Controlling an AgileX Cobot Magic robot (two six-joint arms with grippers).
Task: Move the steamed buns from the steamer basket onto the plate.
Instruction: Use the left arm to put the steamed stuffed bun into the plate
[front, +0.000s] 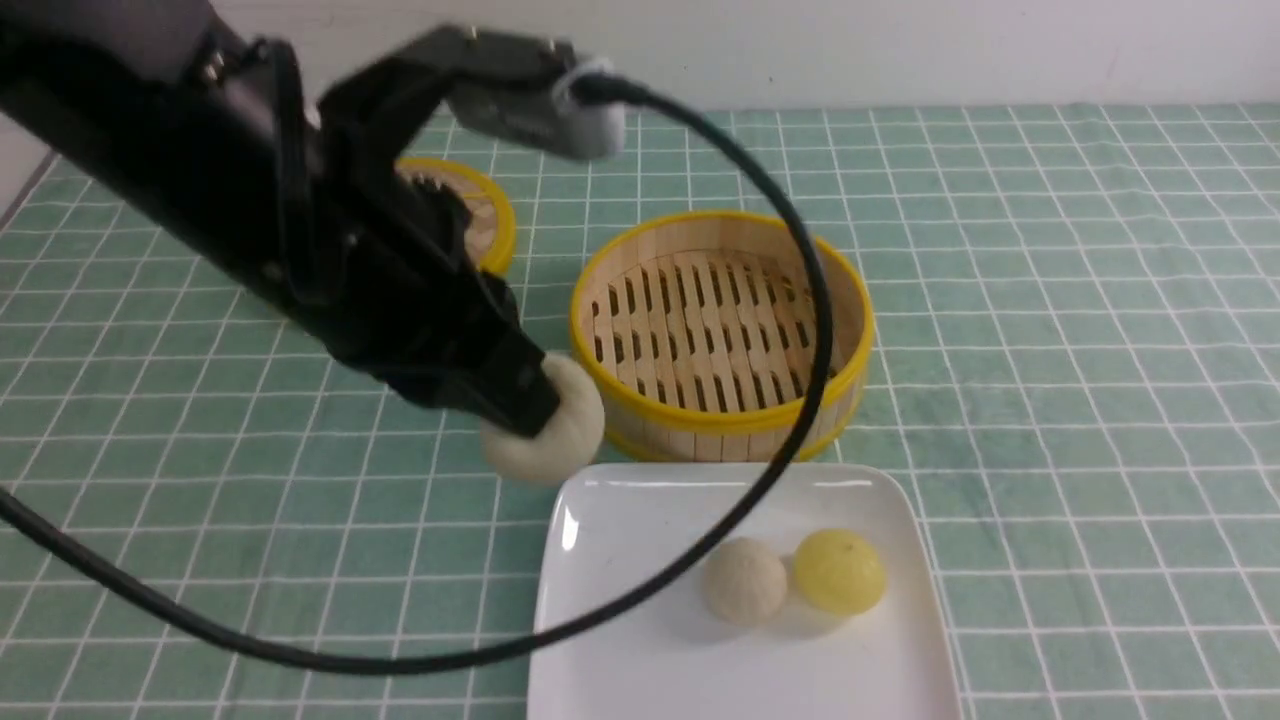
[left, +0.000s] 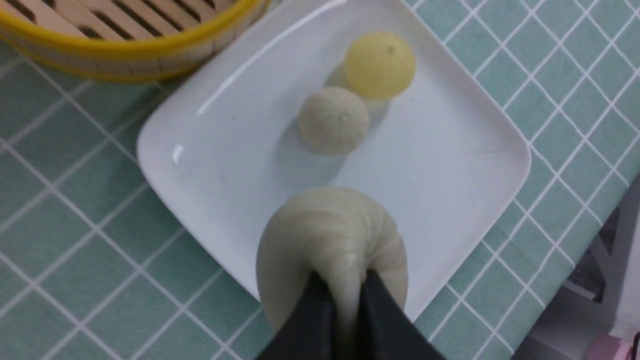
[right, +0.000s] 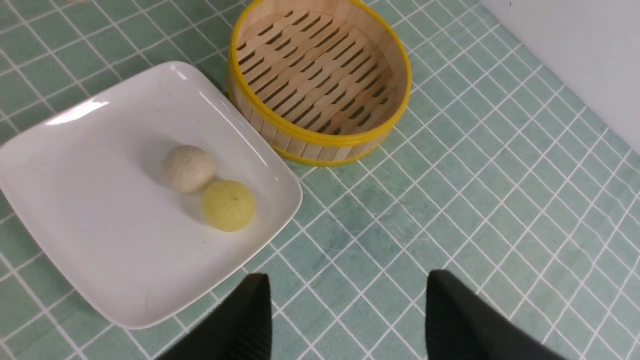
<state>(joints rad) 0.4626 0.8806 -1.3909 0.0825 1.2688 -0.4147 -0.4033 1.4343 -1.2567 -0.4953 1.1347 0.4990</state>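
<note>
My left gripper (front: 528, 408) is shut on a pale beige steamed bun (front: 565, 435), pinching its soft dough. The bun hangs high above the left side of the white square plate (front: 640, 560); the left wrist view shows that bun (left: 330, 235) squeezed between the black fingers (left: 310, 320). A second beige bun (front: 743, 580) and a yellow bun (front: 839, 571) lie side by side on the plate. The steamer basket (front: 700, 425) stands behind the plate with nothing in it. My right gripper (right: 348, 280) is open over the green cloth beside the plate, holding nothing.
The basket's flat yellow-rimmed lid (front: 485, 215) lies at the back left, partly hidden by my left arm. A black cable (front: 800, 300) loops across the basket and plate. A white wall (front: 900, 50) closes the back. The table's near edge (left: 595, 250) runs close to the plate.
</note>
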